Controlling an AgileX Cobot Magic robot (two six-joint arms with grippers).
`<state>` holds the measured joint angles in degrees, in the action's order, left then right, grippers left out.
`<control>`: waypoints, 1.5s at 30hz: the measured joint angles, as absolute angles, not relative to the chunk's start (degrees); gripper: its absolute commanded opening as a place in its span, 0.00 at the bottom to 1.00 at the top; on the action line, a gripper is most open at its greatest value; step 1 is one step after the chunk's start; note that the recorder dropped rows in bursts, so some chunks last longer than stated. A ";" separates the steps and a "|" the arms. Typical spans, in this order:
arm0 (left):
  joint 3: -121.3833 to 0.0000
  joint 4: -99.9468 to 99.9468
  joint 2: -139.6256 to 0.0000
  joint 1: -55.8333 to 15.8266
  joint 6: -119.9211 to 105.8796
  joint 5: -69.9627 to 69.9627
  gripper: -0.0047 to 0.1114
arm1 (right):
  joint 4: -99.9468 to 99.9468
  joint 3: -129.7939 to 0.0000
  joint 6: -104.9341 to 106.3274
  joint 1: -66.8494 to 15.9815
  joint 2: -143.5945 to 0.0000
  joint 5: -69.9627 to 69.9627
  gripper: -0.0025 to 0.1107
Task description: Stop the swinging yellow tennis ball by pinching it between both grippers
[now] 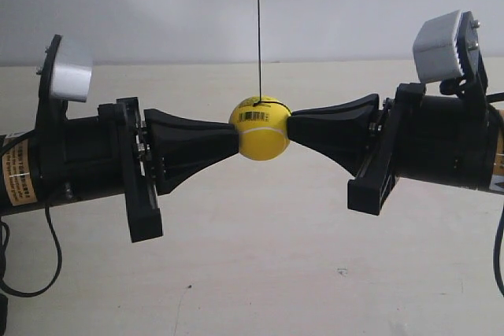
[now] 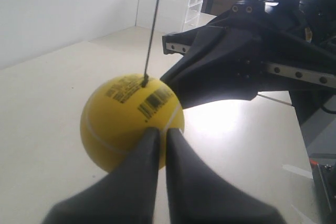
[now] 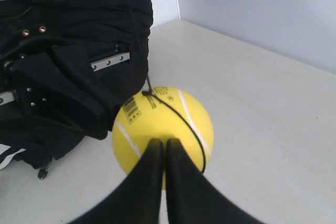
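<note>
The yellow tennis ball [image 1: 261, 133] hangs on a thin black string [image 1: 258, 29] above the table. It sits between two black wedge-shaped grippers that meet it from opposite sides. The gripper at the exterior view's left [image 1: 232, 141] touches one side, and the gripper at the exterior view's right [image 1: 293, 125] touches the other. In the left wrist view my left gripper [image 2: 161, 132] is shut, its tips against the ball [image 2: 126, 119], barcode up. In the right wrist view my right gripper [image 3: 163, 142] is shut too, tips on the ball [image 3: 163, 121]. Neither holds anything between its jaws.
A pale table [image 1: 260, 265] lies below the ball, with a white wall behind it. A white drawer unit [image 2: 173, 3] stands at the table's far end. A black cable [image 1: 49, 261] loops under the arm at the exterior view's left.
</note>
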<state>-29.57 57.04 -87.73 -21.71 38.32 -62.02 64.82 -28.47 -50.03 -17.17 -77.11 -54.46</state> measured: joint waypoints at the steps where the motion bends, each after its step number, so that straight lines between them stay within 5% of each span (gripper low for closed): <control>1: -29.57 57.04 -87.73 -21.71 38.32 -62.02 0.08 | 64.82 -28.47 -50.03 -17.17 -77.11 -54.46 0.02; 23: -29.57 57.53 -85.34 -21.71 38.42 -59.96 0.08 | 64.82 -28.47 -49.78 -17.17 -77.11 -53.28 0.02; 45: -28.44 48.01 -49.56 -21.71 49.45 -20.91 0.08 | 73.20 -28.47 -71.35 -17.17 -43.16 -35.50 0.02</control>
